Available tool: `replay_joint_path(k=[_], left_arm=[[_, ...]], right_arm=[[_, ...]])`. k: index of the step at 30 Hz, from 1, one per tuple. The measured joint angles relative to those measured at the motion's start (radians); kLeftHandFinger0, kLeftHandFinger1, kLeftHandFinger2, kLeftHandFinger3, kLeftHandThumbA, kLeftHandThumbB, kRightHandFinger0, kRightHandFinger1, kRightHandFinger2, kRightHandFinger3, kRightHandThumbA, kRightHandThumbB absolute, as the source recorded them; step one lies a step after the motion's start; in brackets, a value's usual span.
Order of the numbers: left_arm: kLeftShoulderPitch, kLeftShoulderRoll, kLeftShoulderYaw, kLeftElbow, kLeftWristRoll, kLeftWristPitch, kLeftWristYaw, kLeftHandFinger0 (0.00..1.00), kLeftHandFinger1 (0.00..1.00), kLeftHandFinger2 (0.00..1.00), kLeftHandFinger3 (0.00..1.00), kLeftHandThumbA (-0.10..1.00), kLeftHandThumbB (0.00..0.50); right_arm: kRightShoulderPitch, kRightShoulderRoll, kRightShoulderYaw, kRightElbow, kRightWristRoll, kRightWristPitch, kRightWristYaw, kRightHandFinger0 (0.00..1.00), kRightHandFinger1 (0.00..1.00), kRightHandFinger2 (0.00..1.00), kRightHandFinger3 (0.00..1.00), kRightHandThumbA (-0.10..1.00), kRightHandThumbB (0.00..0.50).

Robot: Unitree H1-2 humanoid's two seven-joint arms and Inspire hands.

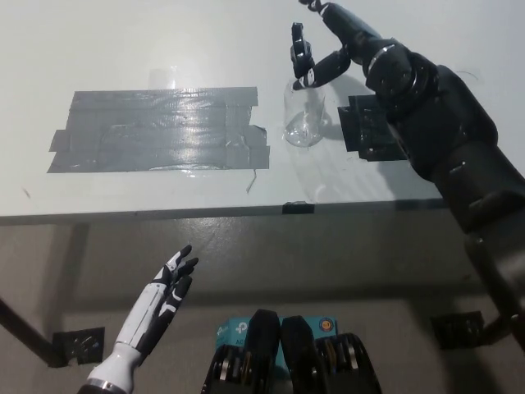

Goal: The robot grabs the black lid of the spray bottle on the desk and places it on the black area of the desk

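Now the black right hand (321, 49) is above the clear spray bottle (303, 115), which stands upright on the white desk (123, 41). Its fingers (299, 45) are spread apart, and one of them points down near the top of the bottle, at about 12 o'clock from the bottle's body. Whether the black lid is on the bottle or between the fingers, I cannot tell, because the dark fingers cover the neck of the bottle. The hand looks open, with clear gaps between the fingers.

At 9 o'clock from the bottle lies a patch of silver-grey shiny tape strips stuck flat on the desk. Its right edge is just beside the bottle's base but does not touch it. At 3 o'clock from the bottle, the black area (365, 123), a flat patch of black tape, is stuck on the desk, partly hidden by the right arm.

The white left hand (168, 283) rests at the lower left, below the front edge of the desk and well apart from the bottle. It holds nothing and its fingers are spread a little.
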Motion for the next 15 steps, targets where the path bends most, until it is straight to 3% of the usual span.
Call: replay_joint_path(k=[2,8,15], left_arm=[[-0.003,0.002,-0.004,0.000,0.002,-0.002,0.000,0.94,0.94,0.92,1.00,1.00,0.000],[-0.004,0.002,-0.008,0.000,0.003,-0.002,0.000,0.92,0.93,0.92,1.00,1.00,0.000],[-0.005,0.005,-0.013,0.001,0.007,-0.008,0.000,0.90,0.91,0.91,1.00,1.00,0.000]], right_arm=[[-0.007,0.008,-0.053,0.016,0.033,-0.002,0.011,1.00,1.00,1.00,1.00,0.98,0.500],[-0.011,0.030,-0.238,0.071,0.145,0.007,0.069,1.00,1.00,1.00,1.00,0.82,0.500],[-0.008,0.044,-0.425,0.120,0.279,0.031,0.140,1.00,1.00,1.00,1.00,0.87,0.497]])
